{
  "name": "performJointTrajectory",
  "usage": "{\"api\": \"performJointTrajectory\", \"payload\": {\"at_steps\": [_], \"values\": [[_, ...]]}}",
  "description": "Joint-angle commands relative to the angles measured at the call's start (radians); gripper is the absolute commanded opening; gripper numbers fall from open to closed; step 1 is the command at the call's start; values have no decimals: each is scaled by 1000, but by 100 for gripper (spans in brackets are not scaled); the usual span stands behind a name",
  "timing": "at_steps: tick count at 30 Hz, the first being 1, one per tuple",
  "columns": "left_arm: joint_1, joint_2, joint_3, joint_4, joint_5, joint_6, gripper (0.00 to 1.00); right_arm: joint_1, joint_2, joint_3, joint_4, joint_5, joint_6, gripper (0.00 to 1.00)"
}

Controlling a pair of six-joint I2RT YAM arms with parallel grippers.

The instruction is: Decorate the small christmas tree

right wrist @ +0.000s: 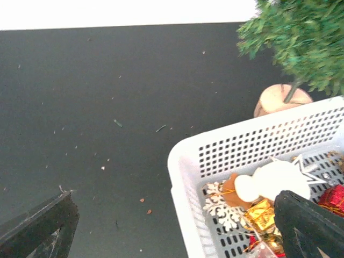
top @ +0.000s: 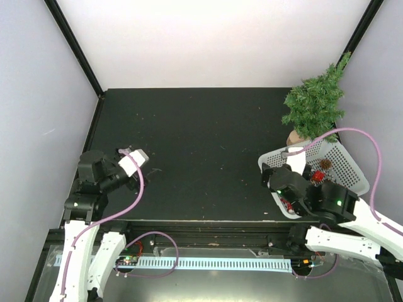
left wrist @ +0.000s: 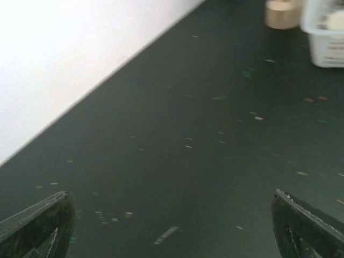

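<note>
The small christmas tree (top: 317, 100) stands at the table's far right on its round wooden base (right wrist: 282, 100), its green branches (right wrist: 301, 37) filling the top right of the right wrist view. Just in front of it sits a white perforated basket (top: 349, 165) of ornaments: a white snowman (right wrist: 274, 183), a white snowflake (right wrist: 223, 207), gold (right wrist: 263, 214) and red (right wrist: 333, 198) pieces. My right gripper (top: 269, 173) hovers open over the basket's left rim (right wrist: 180, 161), holding nothing. My left gripper (top: 133, 158) hangs open over bare mat at the left. The left wrist view shows base (left wrist: 282, 13) and basket (left wrist: 325, 32) far off.
A black mat (top: 201, 151) covers the table, speckled with small crumbs. White walls enclose it at the back and both sides, with black frame posts (top: 72, 44) in the corners. A purple cable (top: 365, 135) arcs over the basket from the right arm.
</note>
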Motion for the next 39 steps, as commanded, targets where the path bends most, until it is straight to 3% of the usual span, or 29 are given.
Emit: {"api": "performJointTrajectory", "payload": {"at_steps": [1,4,7,13,17,25,33,36,39], "values": [[-6,66,85,-287,215,126,99,5,-17,61,-128,131,68,100],[-5,92,103,-301,230,128,99,-7,32,109,-262,209,170,100],[-6,105,113,-310,252,130,99,-87,62,92,-200,180,116,100],[-6,113,95,-299,239,131,99,-480,62,-71,162,-218,-178,100],[-6,102,78,-285,217,131,99,-608,116,-135,300,-452,-221,100],[-5,92,35,-267,190,154,99,-614,295,-222,460,-646,-193,100],[-6,88,-13,-247,159,167,99,-608,358,-328,634,-787,-184,97],[-6,83,-26,-227,161,162,99,-537,361,-332,730,-882,-174,96],[-6,89,-39,-198,163,149,99,-376,416,-265,814,-891,-154,96]]}}
